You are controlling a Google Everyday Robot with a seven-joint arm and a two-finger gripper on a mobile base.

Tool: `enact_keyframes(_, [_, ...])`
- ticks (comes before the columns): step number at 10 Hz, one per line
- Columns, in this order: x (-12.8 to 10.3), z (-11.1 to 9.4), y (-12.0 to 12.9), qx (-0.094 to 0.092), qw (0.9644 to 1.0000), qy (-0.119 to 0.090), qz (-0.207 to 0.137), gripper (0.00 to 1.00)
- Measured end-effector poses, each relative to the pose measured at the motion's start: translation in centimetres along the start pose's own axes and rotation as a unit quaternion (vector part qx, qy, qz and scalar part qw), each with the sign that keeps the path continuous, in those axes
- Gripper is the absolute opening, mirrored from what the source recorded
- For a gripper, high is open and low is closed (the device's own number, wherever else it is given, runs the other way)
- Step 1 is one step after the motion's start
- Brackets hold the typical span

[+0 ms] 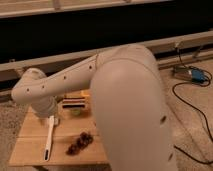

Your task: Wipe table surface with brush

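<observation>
The brush [48,140] lies flat on the left part of the table surface [27,142], a long white stick running front to back with its near end by the table's front edge. My gripper [51,117] hangs at the end of the big white arm, directly over the brush's far end. It looks open and grips nothing. The arm's elbow fills the middle and right of the view and hides the table's right half.
A dark bunch of grapes [80,143] lies on the table right of the brush. Part of the orange bin [75,103] shows behind the gripper. A blue and grey box and a black cable [192,85] lie on the floor at right.
</observation>
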Motion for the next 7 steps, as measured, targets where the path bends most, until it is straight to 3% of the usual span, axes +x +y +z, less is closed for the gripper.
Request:
enact_keyframes(1, [-0.1, 1.9, 0.3, 0.013, 0.9999, 0.005, -0.002, 0.65])
enact_keyframes(3, [-0.1, 3.9, 1.5, 0.019, 0.9997, 0.015, -0.006, 0.65])
enact_keyframes(7, [1.4, 5.8, 4.6, 0.016, 0.9989, 0.039, -0.017, 0.65])
